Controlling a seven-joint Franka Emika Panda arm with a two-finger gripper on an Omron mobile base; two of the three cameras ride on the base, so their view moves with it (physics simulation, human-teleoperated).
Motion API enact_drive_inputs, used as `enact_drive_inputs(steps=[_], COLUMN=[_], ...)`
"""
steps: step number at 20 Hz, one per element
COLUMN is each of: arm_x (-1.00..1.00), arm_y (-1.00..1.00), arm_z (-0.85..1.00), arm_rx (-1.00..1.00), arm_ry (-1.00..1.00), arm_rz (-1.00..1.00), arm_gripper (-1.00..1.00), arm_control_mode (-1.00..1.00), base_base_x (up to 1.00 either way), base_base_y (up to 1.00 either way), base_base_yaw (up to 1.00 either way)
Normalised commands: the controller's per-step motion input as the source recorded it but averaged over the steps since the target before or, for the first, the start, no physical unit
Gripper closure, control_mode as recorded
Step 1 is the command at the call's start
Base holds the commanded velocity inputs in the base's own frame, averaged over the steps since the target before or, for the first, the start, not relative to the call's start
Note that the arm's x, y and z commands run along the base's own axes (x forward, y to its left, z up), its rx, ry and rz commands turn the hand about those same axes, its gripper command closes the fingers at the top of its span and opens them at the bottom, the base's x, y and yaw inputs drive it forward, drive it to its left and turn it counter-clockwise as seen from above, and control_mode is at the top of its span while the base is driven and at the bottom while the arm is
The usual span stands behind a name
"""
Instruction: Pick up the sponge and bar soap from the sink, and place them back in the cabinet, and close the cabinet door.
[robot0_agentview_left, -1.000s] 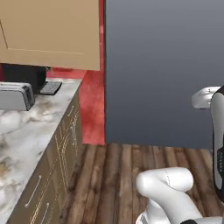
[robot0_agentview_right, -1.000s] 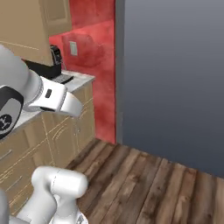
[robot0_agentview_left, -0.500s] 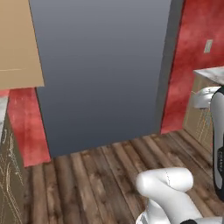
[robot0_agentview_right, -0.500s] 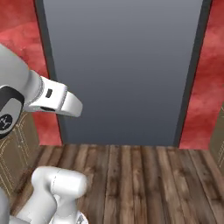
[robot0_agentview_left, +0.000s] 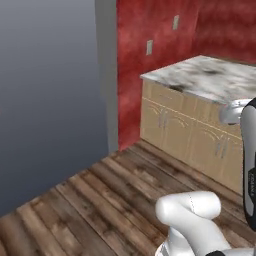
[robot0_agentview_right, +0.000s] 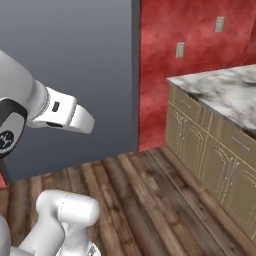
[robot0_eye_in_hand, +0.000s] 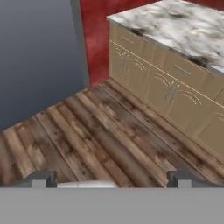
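Since the earlier frames the whole scene has swung sideways: the base has turned, so the camera moved, not the fixtures; the grey panel that faced the robot now sits to one side and a marble counter has come into view. In the hand view the claw shows its two tips set wide apart with nothing between them, hanging above the wood floor. Beyond the tips stands the run of tan base cabinets under the counter, with the grey panel and red wall further off. Sponge, soap and sink cannot be located from here. Risk: continued turning could swing the arm against the counter edge.
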Motion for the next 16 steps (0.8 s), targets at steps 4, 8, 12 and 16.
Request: enact_drive_inputs(steps=[4,8,12,16], arm_x=[0.00,0.00,0.00,0.00], arm_y=[0.00,0.00,0.00,0.00], arm_z=[0.00,0.00,0.00,0.00], arm_rx=[0.00,0.00,0.00,0.00], arm_ry=[0.00,0.00,0.00,0.00], arm_rz=[0.00,0.00,0.00,0.00], arm_gripper=[-1.00,-1.00,-1.00,-1.00], arm_control_mode=[1.00,1.00,1.00,1.00], base_base_x=[-0.10,-0.02,0.00,0.00], base_base_y=[-0.29,-0.37,-0.54,-0.68], base_base_yaw=[-0.64,-0.61,-0.58,-0.51])
